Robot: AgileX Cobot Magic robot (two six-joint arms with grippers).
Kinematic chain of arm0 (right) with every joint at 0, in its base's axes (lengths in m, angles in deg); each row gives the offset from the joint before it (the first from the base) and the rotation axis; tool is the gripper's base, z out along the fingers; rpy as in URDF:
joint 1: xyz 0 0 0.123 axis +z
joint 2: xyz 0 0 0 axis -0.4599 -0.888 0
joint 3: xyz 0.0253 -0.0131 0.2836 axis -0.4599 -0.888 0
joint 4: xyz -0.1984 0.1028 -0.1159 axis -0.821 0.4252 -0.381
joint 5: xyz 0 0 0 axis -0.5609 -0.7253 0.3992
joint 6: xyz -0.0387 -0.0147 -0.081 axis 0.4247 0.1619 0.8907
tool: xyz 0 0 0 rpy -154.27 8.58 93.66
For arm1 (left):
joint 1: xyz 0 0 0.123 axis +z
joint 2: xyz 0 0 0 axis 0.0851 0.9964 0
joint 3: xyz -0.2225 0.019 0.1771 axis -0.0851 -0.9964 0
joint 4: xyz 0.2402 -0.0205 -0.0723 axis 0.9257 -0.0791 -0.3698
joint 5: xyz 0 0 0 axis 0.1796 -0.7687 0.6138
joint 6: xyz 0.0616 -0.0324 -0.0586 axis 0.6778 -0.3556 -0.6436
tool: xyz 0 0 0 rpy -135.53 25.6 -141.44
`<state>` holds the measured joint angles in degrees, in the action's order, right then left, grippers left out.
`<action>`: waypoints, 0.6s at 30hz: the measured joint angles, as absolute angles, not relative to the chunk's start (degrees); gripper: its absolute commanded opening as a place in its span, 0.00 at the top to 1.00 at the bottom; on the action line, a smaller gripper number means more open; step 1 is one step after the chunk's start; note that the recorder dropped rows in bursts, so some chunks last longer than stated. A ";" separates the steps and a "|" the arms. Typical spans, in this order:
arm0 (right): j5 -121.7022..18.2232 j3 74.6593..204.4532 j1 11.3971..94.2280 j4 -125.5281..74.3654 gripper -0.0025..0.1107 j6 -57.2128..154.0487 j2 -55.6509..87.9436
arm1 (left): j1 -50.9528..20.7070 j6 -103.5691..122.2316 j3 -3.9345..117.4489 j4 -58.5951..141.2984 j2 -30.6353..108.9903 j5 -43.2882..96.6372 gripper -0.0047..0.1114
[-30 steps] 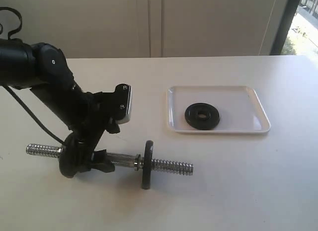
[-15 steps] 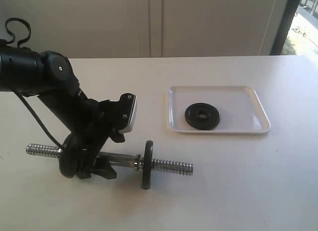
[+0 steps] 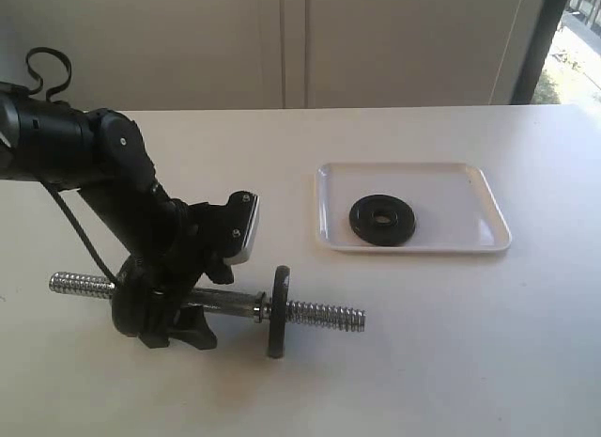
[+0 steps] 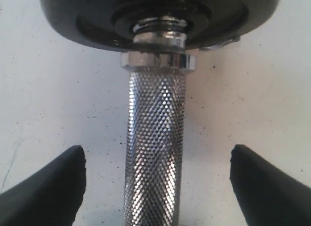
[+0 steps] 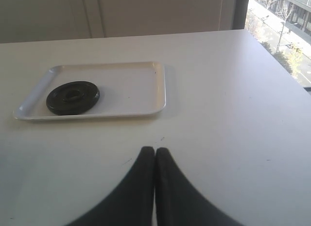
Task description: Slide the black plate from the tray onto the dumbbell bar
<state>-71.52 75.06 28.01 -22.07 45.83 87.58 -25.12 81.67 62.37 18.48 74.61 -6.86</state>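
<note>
The tray [image 3: 470,188] holds the black plate [image 3: 382,219], flat, round, centre-holed. Left gripper [image 4: 155,160] straddles the bar [image 3: 324,315], jaws wide; right gripper [image 5: 154,155] closed, empty.

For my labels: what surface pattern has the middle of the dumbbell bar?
The dumbbell bar has fine diamond knurling on chrome; clearest in left wrist view.

Lit brightly by daylight from the window [image 5: 282,31], washed out there. Throws soft shadows under the bar [image 3: 319,315] on the table [image 3: 451,362]; glints off its knurling.
</note>
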 measured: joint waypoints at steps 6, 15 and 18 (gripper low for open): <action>-71.52 75.06 28.01 -22.07 0.98 45.83 87.58 | -25.12 81.67 62.37 18.48 74.61 -6.86 0.25; -71.52 75.06 28.01 -22.07 0.98 45.83 87.58 | -25.12 81.67 62.27 18.48 74.61 -6.72 0.25; -71.52 75.06 28.01 -22.07 0.98 45.83 87.58 | -25.12 81.67 62.27 18.35 74.61 -6.35 0.25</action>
<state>-71.52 75.06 28.01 -22.07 45.83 87.58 -25.12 81.67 62.27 18.35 74.61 -6.35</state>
